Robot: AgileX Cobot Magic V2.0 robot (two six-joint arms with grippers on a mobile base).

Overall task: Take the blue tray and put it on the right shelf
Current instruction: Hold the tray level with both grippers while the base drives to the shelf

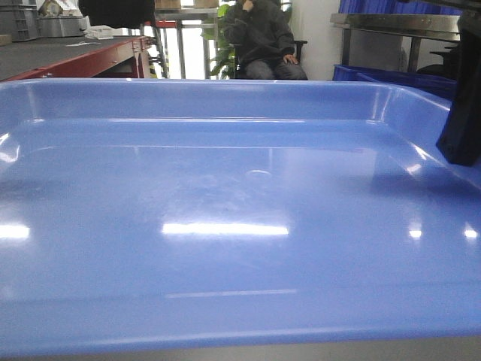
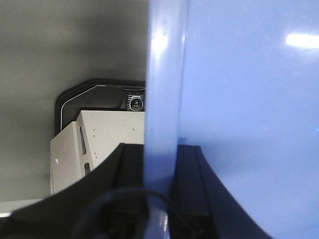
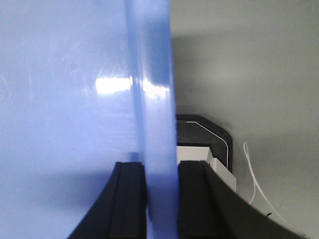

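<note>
The blue tray [image 1: 225, 195] fills most of the front view. The left gripper [image 2: 160, 157] pinches its rim on one side. The right gripper [image 3: 160, 167] pinches the other side. Both jaws are squeezed tight on it. The tray looks light, hard and shiny, so it may slip. The rolled rim looks best to hold.

Dark-topped table [image 1: 52, 54] bearing grey crates [image 1: 18, 22]
</note>
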